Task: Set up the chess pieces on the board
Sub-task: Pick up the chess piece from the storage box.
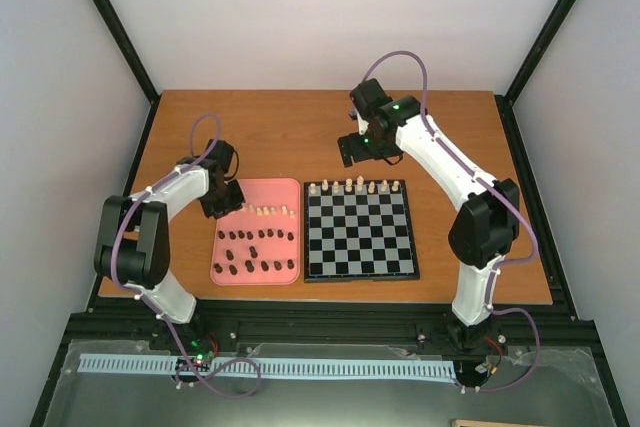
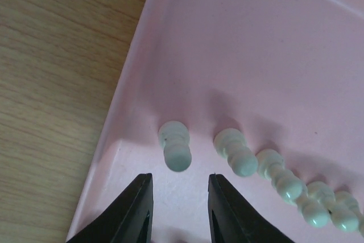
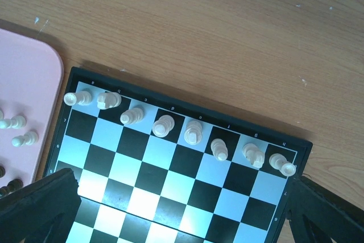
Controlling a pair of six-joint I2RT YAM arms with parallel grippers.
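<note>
You have no readable writing here. In the right wrist view, tiny pale marks run along the board edge, too small to make out.

White-shelled arms, black joint housings, looping purple cables — small green lights, tapered black fingers.

I see the end cream pawn standing upright in the pink tray. There is a slim gap to the tray wall on one side and another to the next cream piece on the other. My left gripper stands spread just short of the pawn. Past the row, the tray floor lies bare.
</note>
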